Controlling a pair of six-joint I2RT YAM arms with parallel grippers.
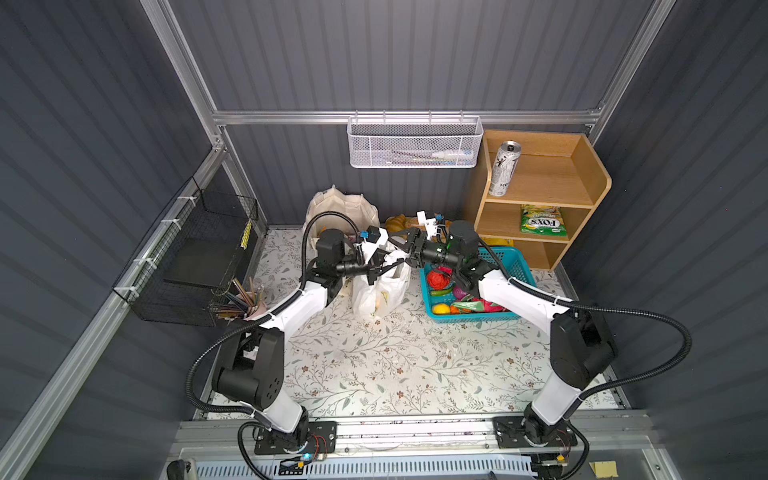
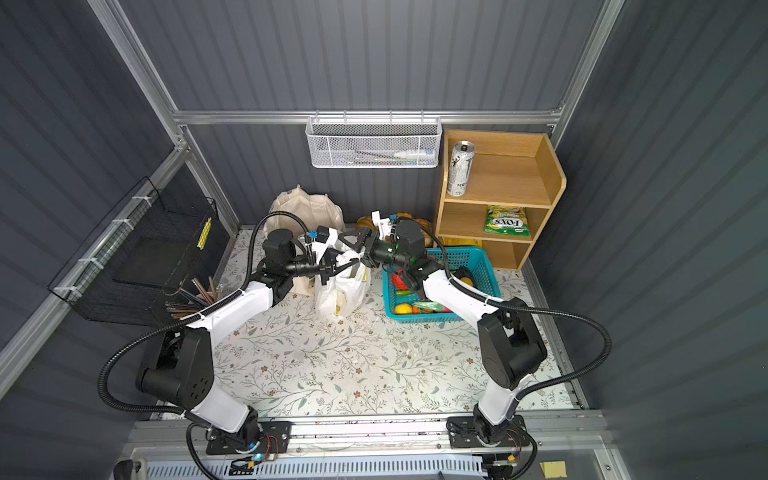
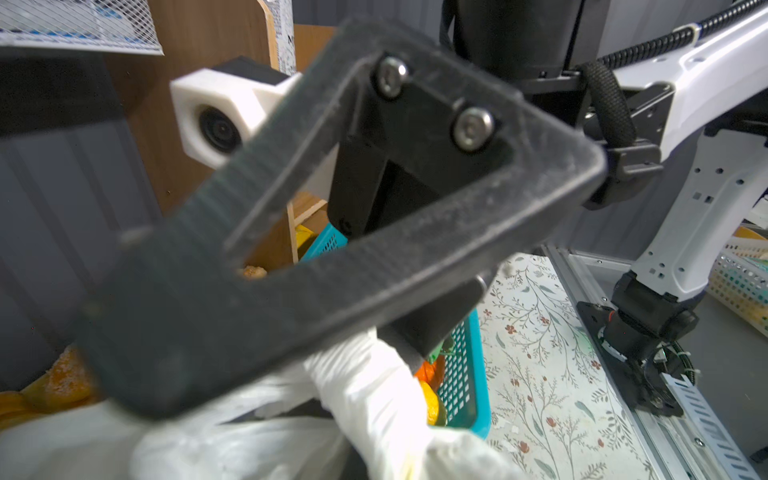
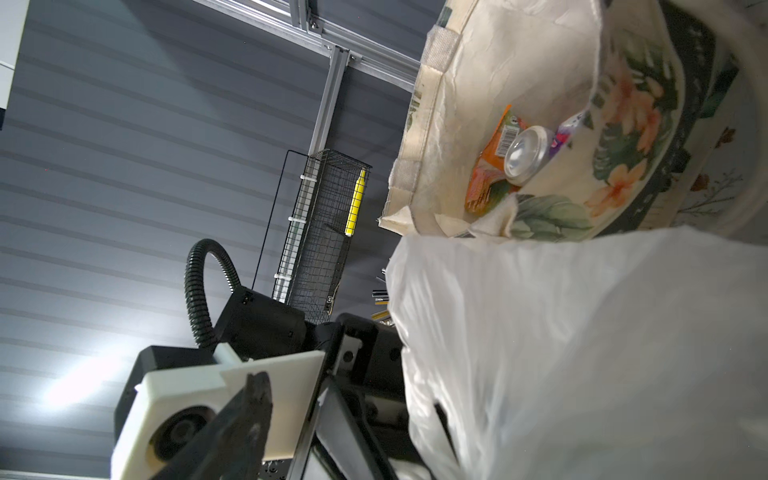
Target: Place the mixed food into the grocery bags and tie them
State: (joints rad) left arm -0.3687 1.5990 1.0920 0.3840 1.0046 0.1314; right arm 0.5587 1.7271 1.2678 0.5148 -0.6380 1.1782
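The left arm (image 1: 291, 307) and right arm (image 1: 511, 295) meet over the white plastic carrier (image 1: 380, 295) standing on the worktop (image 1: 374, 365). The left fingers (image 1: 374, 274) pinch its handle, and the right fingers (image 3: 374, 266) gape just beside. Behind, far left, the cream tote (image 1: 332, 203) holds a can (image 4: 525, 153).

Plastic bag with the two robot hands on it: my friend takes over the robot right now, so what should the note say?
Left hand: shut on the twisted handle of the plastic bag.
Right hand: open, at that bag's top.
Done: canvas tote holds a can, orange packet, purple pouch; not tied.
Left: food in the teal basket, shelf can, green FOX'S pouch; then tie both bags.
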